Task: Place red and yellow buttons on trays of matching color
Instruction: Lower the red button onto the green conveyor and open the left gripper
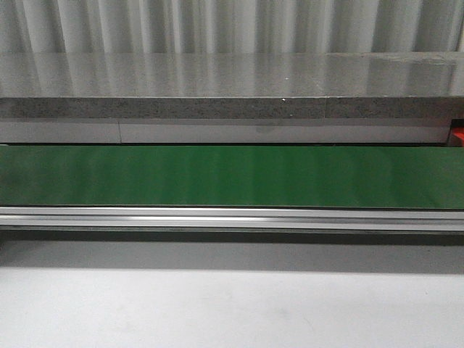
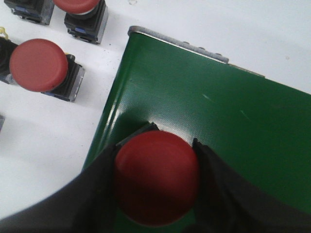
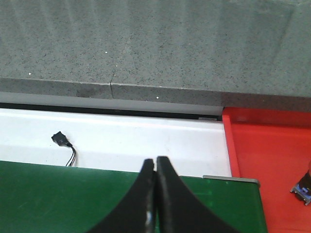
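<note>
- L fingers (image 2: 156, 182) clamped on a red button (image 2: 156, 183), one finger each side of its body; cap faces the wrist cam. It sits over the green belt (image 2: 204, 121), near the belt's end corner and close to its side edge.
- R fingers (image 3: 155, 194) pressed together, nothing between them, hanging over the belt's other end, just beside the red tray (image 3: 272, 160).
- Step in hand, my read: button is either being set on the belt or taken off it; can't tell which, or whether its base touches the belt.
- To do it well: keep the button upright, base flat on the belt, away from the edge so it won't tip off; part the fingers only once it rests steady, then lift straight up.
- Red tray is at the far end of the belt from this button, so the R arm likely handles the drop-off.
- Counts: red buttons 4 – one held, 2 loose (image 2: 41, 65) on the white bench (image 2: 43, 131) beside the belt, one of them cut by the frame, 1 in the red tray, also cut by the frame. A further dark body at the frame corner, cap colour unseen. Yellow buttons 0 seen. Red trays 1, w/ a red button in it. Yellow tray not in view.
</note>
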Motion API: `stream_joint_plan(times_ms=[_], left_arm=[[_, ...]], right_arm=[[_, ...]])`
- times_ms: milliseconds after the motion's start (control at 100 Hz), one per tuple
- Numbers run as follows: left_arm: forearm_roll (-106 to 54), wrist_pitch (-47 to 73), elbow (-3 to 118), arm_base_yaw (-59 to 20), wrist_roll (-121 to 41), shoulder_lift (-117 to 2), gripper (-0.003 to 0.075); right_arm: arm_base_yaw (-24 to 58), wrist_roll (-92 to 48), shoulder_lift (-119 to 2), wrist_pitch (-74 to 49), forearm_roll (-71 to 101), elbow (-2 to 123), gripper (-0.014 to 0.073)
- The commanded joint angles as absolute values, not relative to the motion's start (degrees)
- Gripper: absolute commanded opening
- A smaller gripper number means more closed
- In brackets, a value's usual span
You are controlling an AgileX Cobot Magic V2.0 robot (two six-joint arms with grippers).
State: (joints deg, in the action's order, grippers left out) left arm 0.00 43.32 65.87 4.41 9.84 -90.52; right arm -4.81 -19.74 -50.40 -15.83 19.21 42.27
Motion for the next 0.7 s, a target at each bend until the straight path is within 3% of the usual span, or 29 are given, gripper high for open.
stream_joint_plan(times_ms=[0,90,190,260,380,430,490,690], left_arm=[[-0.78,41.70,67.78,4.09,9.73,-88.55,-0.0019],[-0.78,42.06,67.78,4.09,8.76,-88.55,0.0016],[-1.09,42.57,67.78,3.97,7.40,-88.55,0.0137],[-2.17,42.74,67.78,3.67,5.95,-88.55,0.0277],[-2.31,43.84,67.91,2.50,4.61,-88.55,0.0583],[-2.31,45.14,68.37,2.21,4.15,-88.55,0.0655],[-2.31,46.14,69.17,1.86,4.15,-88.55,0.0687],[-1.28,49.70,75.01,1.72,4.15,-86.32,0.0660]], right_arm=[[-4.80,-19.93,-49.68,-11.80,19.17,43.83,-0.0068],[-4.80,-19.93,-49.68,-11.80,19.17,43.83,-0.0068],[-4.80,-19.93,-49.68,-11.80,19.17,43.83,-0.0068],[-4.80,-19.93,-49.68,-11.80,19.17,43.83,-0.0068],[-4.80,-19.93,-49.68,-11.80,19.17,43.83,-0.0068],[-4.80,-19.93,-49.68,-11.80,19.17,43.83,-0.0068],[-4.80,-19.93,-49.68,-11.80,19.17,43.83,-0.0068],[-4.80,-19.93,-49.68,-11.80,19.17,43.83,-0.0068]])
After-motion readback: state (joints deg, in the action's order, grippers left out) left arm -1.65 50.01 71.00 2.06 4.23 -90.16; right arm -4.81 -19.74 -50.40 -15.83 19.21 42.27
